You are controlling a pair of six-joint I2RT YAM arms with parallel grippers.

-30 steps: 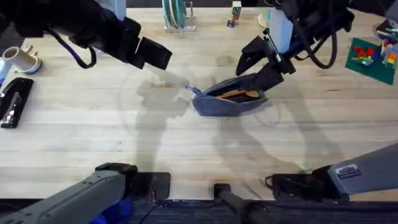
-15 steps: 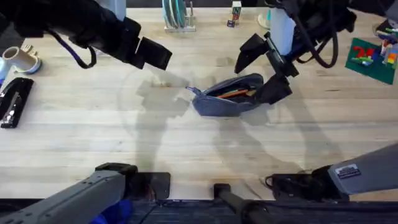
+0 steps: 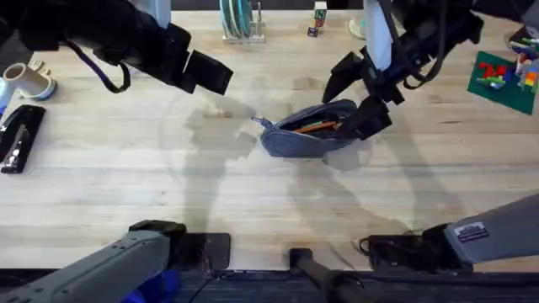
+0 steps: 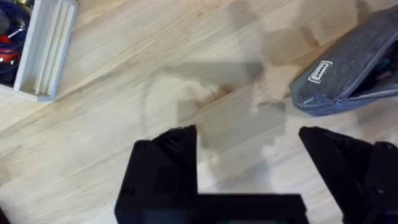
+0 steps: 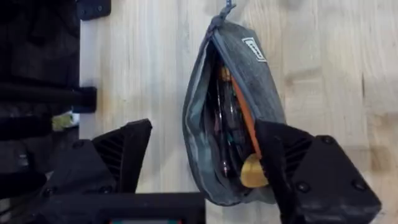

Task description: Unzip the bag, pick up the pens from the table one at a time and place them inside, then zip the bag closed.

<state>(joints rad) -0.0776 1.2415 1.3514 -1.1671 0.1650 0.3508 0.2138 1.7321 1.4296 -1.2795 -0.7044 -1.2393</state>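
Near the middle of the overhead frame the bag [image 3: 310, 130] is lying unzipped on the table [image 3: 253, 194], with the pens [image 5: 233, 118] showing inside. At its right end the right gripper [image 3: 358, 97] is hovering with fingers spread. At upper left the left gripper [image 4: 249, 162] is hanging open above bare wood.

The bag [image 3: 308, 133] is grey-blue fabric with a small pale label [image 5: 253, 49] near one end (its print too small to read). Inside shows an orange pen [image 5: 244, 121], a dark pen [image 5: 222, 118] beside it and a yellowish patch. The table [image 3: 253, 202] is pale maple with fine grain. Both grippers are black: left [image 4: 249, 152], right [image 5: 205, 155]. At two o'clock lies a green mat [image 3: 504, 80].
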